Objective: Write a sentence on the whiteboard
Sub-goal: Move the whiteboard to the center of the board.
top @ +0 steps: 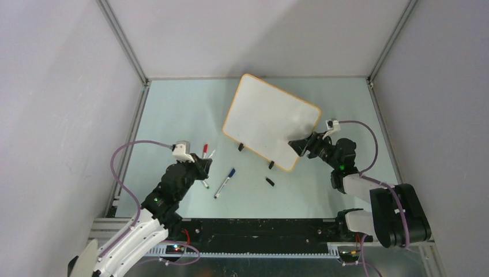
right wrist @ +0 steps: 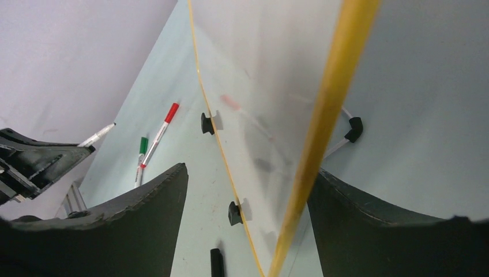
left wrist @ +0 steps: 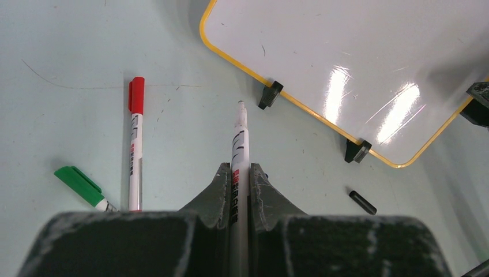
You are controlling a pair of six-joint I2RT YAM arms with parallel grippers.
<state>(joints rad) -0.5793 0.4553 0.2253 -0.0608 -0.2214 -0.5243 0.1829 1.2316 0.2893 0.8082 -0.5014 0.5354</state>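
- Nearest your arms, a slim white marker with a blue cap [top: 225,183] lay at a slant on the pale green, matte counter [top: 173,104]. A short black cylindrical cap [top: 269,182] lay well to its right, just in front of the board.
- Your left gripper [left wrist: 238,170] was clamped tight on the barrel of a white marker [left wrist: 239,133]. The marker was a thin round tube with black print, and its bare tip pointed away toward the board. The dark fingers [left wrist: 216,190] looked scuffed and grey-dusted along their edges.
- Just left of that held marker, a red-capped marker [left wrist: 135,144] with a clear-white barrel lay flat and nearly parallel to it. A green-capped one [left wrist: 81,186] lay further left, angled, near the gripper body.
- Your right gripper [right wrist: 251,170] had its jaws apart, straddling the right-hand edge of the board close to its near corner. The left finger [right wrist: 144,219] stood clear of the surface. The right finger sat just beside the rim, and I could not tell whether it touched.
- The whiteboard [top: 271,121] sat toward the far middle of the counter, turned so one rounded corner pointed away from you. It was a glossy white rectangle with bright glare streaks and a thin orange-yellow rim [right wrist: 328,115].
- Two small black clip feet [left wrist: 270,95] [left wrist: 357,151] gripped the board's near edge.
- Beyond the board, smooth grey-white walls [top: 259,34] closed the space, with metal rails running along the corners.
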